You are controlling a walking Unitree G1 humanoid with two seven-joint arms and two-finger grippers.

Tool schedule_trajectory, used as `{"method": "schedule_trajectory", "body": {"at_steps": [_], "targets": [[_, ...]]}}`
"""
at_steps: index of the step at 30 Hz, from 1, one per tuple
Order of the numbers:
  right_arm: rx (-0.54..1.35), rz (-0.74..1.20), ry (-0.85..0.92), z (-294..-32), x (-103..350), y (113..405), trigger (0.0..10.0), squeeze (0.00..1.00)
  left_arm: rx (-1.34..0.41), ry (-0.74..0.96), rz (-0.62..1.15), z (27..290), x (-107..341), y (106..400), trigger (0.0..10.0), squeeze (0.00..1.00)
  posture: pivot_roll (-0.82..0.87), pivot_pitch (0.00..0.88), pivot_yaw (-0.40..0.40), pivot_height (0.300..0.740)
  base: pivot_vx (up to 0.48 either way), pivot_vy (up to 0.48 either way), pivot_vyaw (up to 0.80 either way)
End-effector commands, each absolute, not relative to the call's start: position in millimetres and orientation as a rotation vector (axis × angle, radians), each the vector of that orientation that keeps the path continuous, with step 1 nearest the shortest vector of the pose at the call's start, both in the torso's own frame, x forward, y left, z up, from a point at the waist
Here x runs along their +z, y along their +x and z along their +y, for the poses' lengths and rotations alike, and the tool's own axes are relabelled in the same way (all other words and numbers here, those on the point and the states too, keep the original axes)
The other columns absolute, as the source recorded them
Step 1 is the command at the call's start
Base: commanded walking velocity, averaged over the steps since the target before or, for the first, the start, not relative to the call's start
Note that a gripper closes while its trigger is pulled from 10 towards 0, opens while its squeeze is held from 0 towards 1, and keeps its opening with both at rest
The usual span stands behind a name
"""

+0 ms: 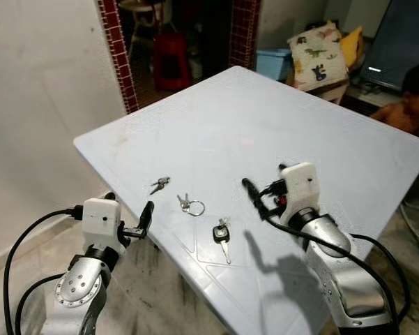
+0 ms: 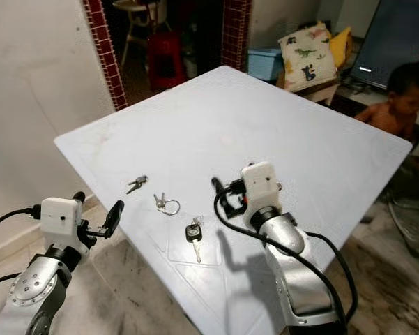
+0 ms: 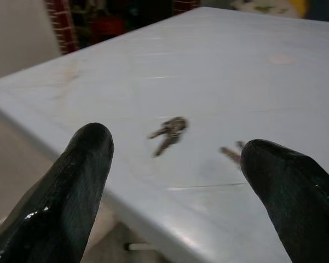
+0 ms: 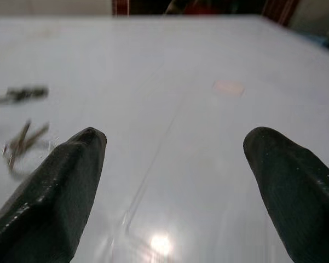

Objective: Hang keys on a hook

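Three sets of keys lie near the front corner of the white table (image 1: 265,118): a small pair of keys (image 1: 160,184), keys on a ring (image 1: 190,205), and a black-headed key (image 1: 222,234). My left gripper (image 1: 129,206) is open, level with the table's left edge and just outside it. In its wrist view the small keys (image 3: 169,131) lie ahead between its fingers (image 3: 71,181). My right gripper (image 1: 263,180) hovers open over the table, right of the black-headed key. The ring keys (image 4: 22,142) lie off to one side of its fingers (image 4: 60,192).
A person (image 1: 415,98) sits at the back right by a dark screen (image 1: 397,35). A dinosaur-print pillow (image 1: 317,56) and a blue bin (image 1: 273,63) stand behind the table. A red stool (image 1: 171,59) sits in the doorway between brick pillars (image 1: 118,56). Floor lies left of the table.
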State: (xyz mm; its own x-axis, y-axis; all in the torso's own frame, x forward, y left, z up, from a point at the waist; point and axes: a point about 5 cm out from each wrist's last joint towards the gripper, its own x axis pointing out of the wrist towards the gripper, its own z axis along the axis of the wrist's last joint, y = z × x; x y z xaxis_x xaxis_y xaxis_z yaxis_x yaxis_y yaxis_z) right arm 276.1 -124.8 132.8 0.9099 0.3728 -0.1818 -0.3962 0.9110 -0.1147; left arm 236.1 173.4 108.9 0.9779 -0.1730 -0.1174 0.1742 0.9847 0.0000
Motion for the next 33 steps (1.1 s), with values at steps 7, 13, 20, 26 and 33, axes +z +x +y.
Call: {"method": "schedule_trajectory", "body": {"at_steps": [7,13,20,26,33], "targets": [[0.508,0.317,-0.149,-117.5,121.6,259.3,10.0,0.00,-0.386,-0.038,0.275,156.6,89.6,211.7,10.0,0.00,0.02,0.000,0.010,0.740,0.000,0.000,0.00],[0.574,0.383,-0.100,-106.3,118.4,254.4,10.0,0.00,-0.485,-0.053,0.295,152.1,92.2,214.1,10.0,0.00,0.02,0.000,0.017,0.740,0.000,0.000,0.00],[0.625,0.394,-0.073,-88.9,125.6,258.0,10.0,0.00,-0.527,-0.008,0.287,153.9,97.1,218.9,10.0,0.00,0.03,0.000,0.023,0.740,0.000,0.000,0.00],[0.626,0.447,-0.088,-83.1,117.6,257.7,10.0,0.00,-0.512,-0.007,0.289,160.2,100.8,219.7,10.0,0.00,0.05,0.000,0.014,0.740,0.000,0.000,0.00],[0.611,0.528,-0.100,-83.5,96.0,256.0,10.0,0.00,-0.506,0.000,0.288,161.4,102.7,217.6,10.0,0.00,0.09,0.000,0.004,0.740,0.000,0.000,0.00]]}}
